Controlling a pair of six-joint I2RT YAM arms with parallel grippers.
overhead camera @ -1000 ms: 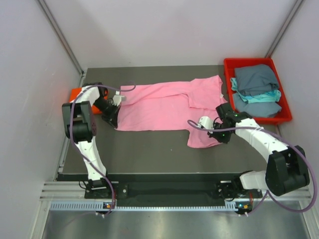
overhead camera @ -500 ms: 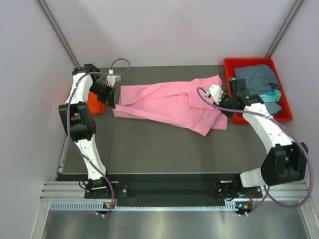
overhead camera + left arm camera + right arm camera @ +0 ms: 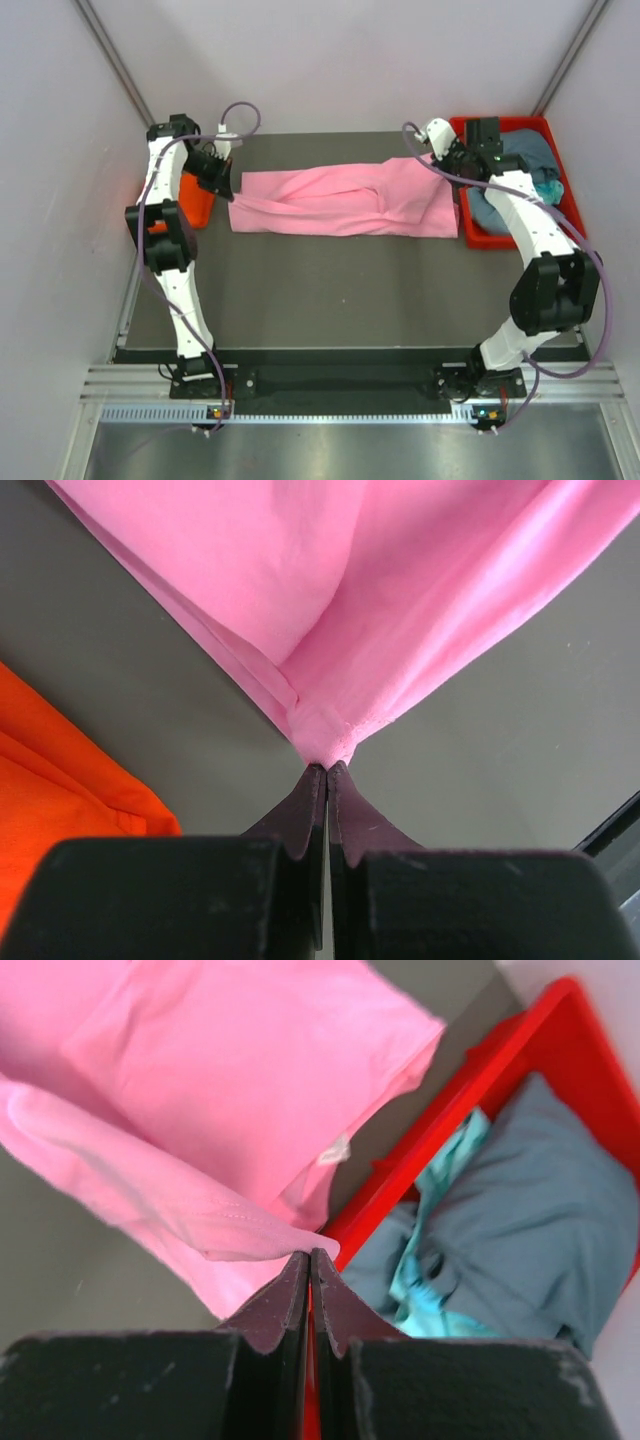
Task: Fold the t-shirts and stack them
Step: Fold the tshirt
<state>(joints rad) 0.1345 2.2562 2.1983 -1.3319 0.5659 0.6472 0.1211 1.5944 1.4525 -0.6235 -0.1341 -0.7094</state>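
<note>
The light pink t-shirt [image 3: 340, 200] is stretched as a long folded band across the far part of the table. My left gripper [image 3: 229, 188] is shut on its left end, seen close in the left wrist view [image 3: 325, 767] where the pink cloth [image 3: 400, 600] fans out from the tips. My right gripper [image 3: 447, 165] is shut on its right end beside the red tray; the right wrist view [image 3: 310, 1253] shows the pink fold [image 3: 200, 1210] pinched in the tips. An orange t-shirt [image 3: 190, 198] lies at the left edge and shows in the left wrist view [image 3: 60, 790].
The red plastic tray [image 3: 505, 240] stands at the far right with grey-blue [image 3: 520, 150] and teal [image 3: 548, 188] shirts piled in it; they also show in the right wrist view [image 3: 540, 1220]. The table's left edge and the side walls are close to both arms.
Both grippers have moved toward the far side, lifting the near edge of the pink t-shirt over and pulling it into a straight band. The right gripper now sits by the tray.
</note>
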